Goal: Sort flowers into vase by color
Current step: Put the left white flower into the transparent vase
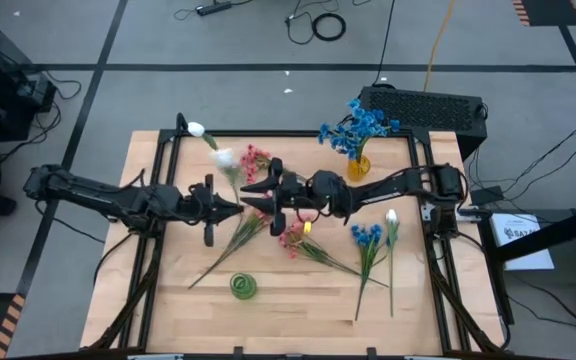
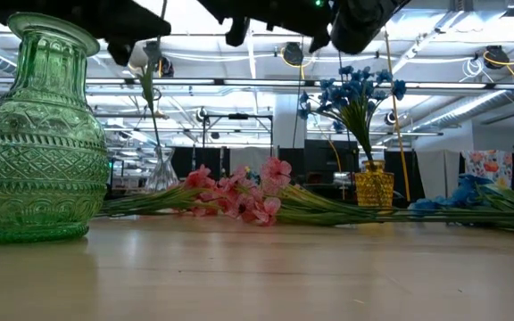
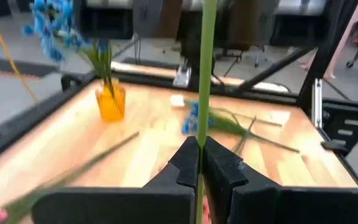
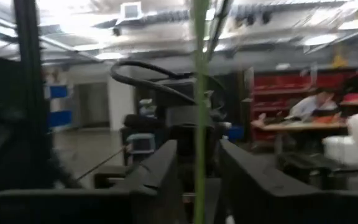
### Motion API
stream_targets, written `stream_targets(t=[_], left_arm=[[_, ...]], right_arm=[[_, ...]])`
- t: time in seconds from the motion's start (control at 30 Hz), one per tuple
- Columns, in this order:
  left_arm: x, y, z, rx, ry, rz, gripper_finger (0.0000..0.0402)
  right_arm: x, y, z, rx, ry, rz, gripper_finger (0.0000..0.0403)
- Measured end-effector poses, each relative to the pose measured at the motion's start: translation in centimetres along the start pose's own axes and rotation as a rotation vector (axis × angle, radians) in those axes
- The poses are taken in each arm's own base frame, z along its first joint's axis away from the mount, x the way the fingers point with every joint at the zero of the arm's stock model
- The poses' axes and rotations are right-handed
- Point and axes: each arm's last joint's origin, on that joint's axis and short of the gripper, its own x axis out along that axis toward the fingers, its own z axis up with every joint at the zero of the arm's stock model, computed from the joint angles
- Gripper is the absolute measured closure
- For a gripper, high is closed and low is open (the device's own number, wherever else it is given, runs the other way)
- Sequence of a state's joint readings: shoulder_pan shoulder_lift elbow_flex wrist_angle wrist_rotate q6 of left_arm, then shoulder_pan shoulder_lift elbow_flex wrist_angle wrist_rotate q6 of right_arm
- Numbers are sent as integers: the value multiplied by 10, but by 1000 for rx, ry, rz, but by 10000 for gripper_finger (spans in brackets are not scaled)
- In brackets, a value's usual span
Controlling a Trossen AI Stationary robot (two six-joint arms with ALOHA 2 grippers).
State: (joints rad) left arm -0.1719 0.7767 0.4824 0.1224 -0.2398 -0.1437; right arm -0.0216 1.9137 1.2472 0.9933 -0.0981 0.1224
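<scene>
My left gripper [image 1: 236, 206] [image 3: 199, 155] is shut on the thin green stem [image 3: 205, 74] of one of the flowers, above the table's middle. Neither wrist view shows its blossom. My right gripper [image 1: 253, 193] [image 4: 197, 171] faces it from the right. It is open, with a finger on either side of the same stem [image 4: 199, 93] and a gap on both sides. A green vase [image 1: 243, 286] stands near the front. A yellow vase [image 1: 358, 166] holds blue flowers [image 1: 356, 125]. A clear vase [image 2: 161, 171] holds a white flower [image 1: 196, 129]. My left gripper pinches the stem [image 3: 201, 134] between its two fingers. The fingers come in roughly level from the table's left and lie across the stem, which runs upright past them. Both ends of the stem are out of the picture.
Pink flowers [image 1: 290, 238] [image 2: 239, 196] lie on the table under the grippers, with more pink blossoms [image 1: 256, 157] farther back. A blue flower [image 1: 366, 236] and a white one [image 1: 391, 217] lie at the right. Dark frame rails [image 1: 423, 190] run along the table's edges.
</scene>
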Motion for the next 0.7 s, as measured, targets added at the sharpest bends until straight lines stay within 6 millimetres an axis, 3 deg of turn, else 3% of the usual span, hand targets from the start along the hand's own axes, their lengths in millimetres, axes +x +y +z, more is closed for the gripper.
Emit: stream_targets(t=[0.17,0.3,0.7], left_arm=[[-4,2,-10,-21,108,18,389],[-5,3,-17,-38,177,30,389],[-5,3,-21,-37,220,12,389]], right_arm=[[-3,-2,6,58,113,7,227],[-4,-3,9,65,139,1,202],[-6,-11,7,55,173,-25,205]])
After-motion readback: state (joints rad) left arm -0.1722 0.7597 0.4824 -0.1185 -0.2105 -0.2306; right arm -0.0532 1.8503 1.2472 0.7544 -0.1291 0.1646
